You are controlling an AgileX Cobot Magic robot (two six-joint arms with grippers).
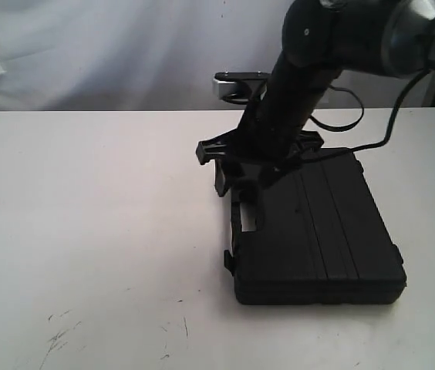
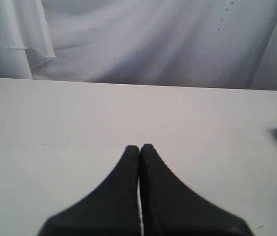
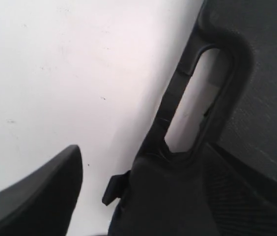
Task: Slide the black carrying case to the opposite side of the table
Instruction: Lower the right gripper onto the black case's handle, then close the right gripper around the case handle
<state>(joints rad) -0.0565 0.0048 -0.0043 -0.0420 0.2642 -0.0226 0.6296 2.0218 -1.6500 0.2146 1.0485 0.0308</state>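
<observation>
The flat rectangular black plastic case [image 1: 318,231] with a ribbed lid is seen lying flat on the wide white tabletop [image 1: 86,231], at about four o'clock from the middle of the exterior view. Its cut-out handle slot [image 1: 247,220] runs along the nine o'clock edge.

The right gripper [image 1: 237,181] is lowered at the case's ten o'clock corner. Its jaws are spread, and they appear to straddle the handle bar, though the second finger is poorly shown. The left gripper [image 2: 139,147] is closed on nothing, held level above the table and out of the exterior view, well apart from the case.

The case is judged stiff and hard-shelled, and of some weight if it is filled. Its flat base is expected to slide readily on the smooth surface. The handle bar is the best hold, but a pull from one end is likely to swing the case round.
</observation>
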